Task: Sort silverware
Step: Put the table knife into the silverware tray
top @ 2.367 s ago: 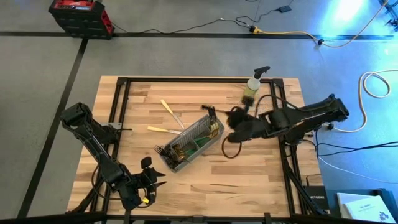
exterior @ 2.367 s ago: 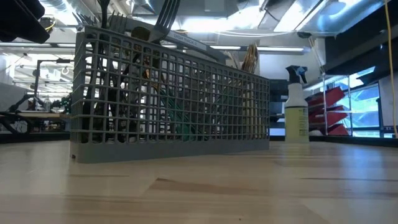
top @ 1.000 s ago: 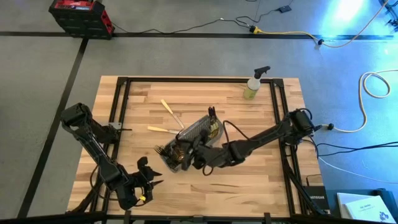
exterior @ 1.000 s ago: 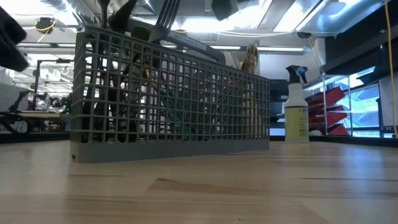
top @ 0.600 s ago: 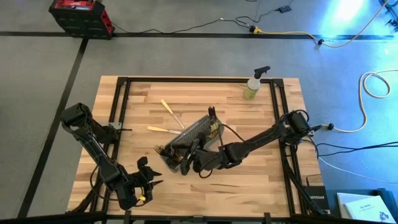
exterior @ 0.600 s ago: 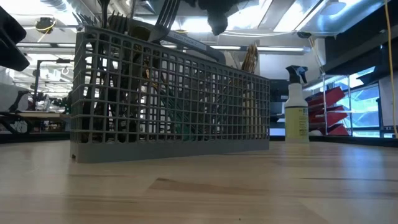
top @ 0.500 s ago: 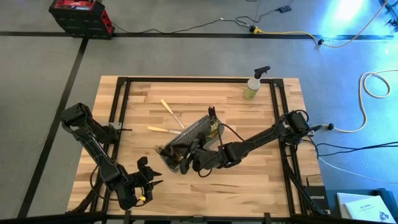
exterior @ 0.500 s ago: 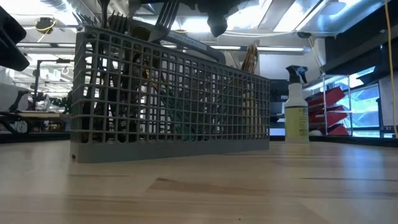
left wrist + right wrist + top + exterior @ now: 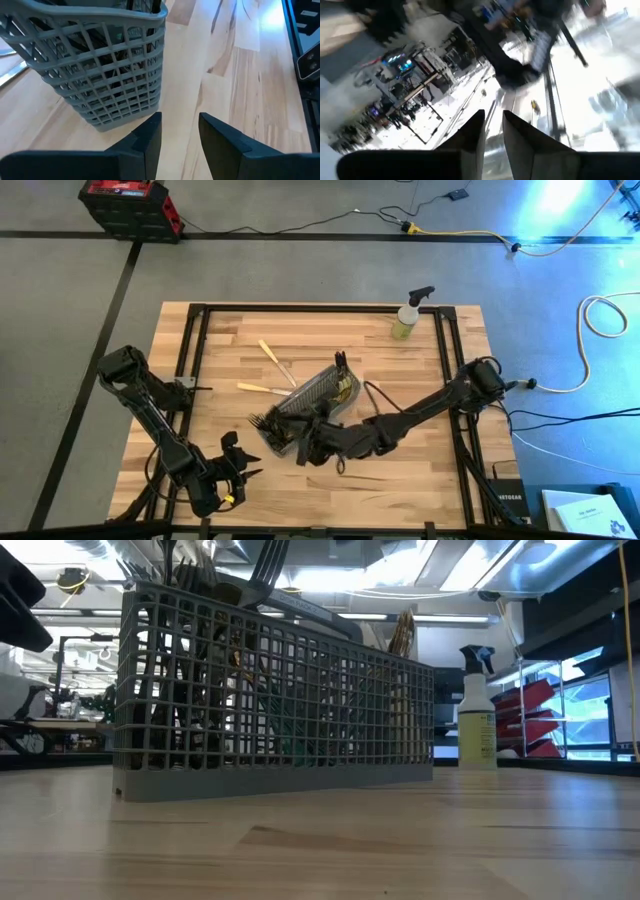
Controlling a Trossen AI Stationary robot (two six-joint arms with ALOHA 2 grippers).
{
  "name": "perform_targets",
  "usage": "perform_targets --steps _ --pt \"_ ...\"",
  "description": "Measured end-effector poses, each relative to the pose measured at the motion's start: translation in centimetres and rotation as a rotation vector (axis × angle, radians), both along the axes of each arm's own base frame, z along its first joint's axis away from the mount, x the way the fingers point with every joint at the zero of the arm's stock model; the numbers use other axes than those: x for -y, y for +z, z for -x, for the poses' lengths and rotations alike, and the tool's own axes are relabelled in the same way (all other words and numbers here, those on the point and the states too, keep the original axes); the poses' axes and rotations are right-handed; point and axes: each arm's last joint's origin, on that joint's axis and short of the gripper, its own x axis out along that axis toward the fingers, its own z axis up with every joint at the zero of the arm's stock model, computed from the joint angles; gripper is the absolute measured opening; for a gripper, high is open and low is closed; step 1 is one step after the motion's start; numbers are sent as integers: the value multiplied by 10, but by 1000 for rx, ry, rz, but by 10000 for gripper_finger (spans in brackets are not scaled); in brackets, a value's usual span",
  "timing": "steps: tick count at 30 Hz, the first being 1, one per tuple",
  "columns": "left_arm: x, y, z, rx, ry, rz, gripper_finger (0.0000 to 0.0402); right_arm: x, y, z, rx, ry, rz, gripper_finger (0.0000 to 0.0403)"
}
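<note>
The grey wire-mesh caddy (image 9: 305, 408) (image 9: 270, 690) (image 9: 95, 65) stands mid-table. Silverware stands upright in it: dark forks (image 9: 262, 575) and gold heads (image 9: 403, 635). Two cream-handled pieces (image 9: 275, 361) (image 9: 262, 389) lie flat on the wood beyond its left end. My right gripper (image 9: 303, 450) (image 9: 493, 120) hovers level above the caddy's left half, its fingers a narrow gap apart with nothing between them. My left gripper (image 9: 243, 462) (image 9: 180, 122) waits open at the near left, pointing at the caddy's end.
A yellow-green spray bottle (image 9: 408, 316) (image 9: 477, 710) stands at the far right of the table. Black frame rails (image 9: 190, 350) run along the left and right sides. Bare wood (image 9: 400, 470) lies between the caddy and the near edge.
My right gripper has moved from above the caddy's right end leftward and toward the table's near edge, rolling at the wrist, and has left the top of the low view. The caddy and the two loose pieces have stayed put.
</note>
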Motion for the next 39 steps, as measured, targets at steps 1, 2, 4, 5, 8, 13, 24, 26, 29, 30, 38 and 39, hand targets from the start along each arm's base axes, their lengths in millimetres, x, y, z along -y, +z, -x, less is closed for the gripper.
perform_targets --steps 1,2,4,5,8,13,24,26,29,30,38,39 --pt "0 0 0 2 1 -2 115 -2 7 5 28 -1 -46 44" --pt "0 0 0 5 3 -4 115 -4 12 9 53 -11 -96 41" --pt "0 0 0 9 6 -7 115 -7 19 15 102 -26 -223 36" --pt "0 0 0 11 7 -9 115 -8 21 16 131 -20 -316 33" --pt "-1 0 0 13 2 -23 115 -8 19 16 211 2 -665 21" --pt "-9 -3 4 -13 87 -16 115 -18 3 26 288 -157 -1089 3" --pt "-45 -12 11 -58 411 -3 115 -42 -19 54 272 -305 -1384 0" --pt "-54 -18 8 -65 437 -17 115 -44 -20 55 298 -311 -1446 0" --pt "-65 -36 2 -58 472 2 115 -45 -13 58 283 -283 -1611 0" --pt "-68 -42 -1 -63 478 7 115 -44 -10 60 257 -278 -1663 0" --pt "-79 -73 -18 -10 518 36 115 -24 -24 98 92 -449 -1834 0" --pt "-78 -75 -21 0 511 41 115 -22 -29 105 64 -467 -1857 0"
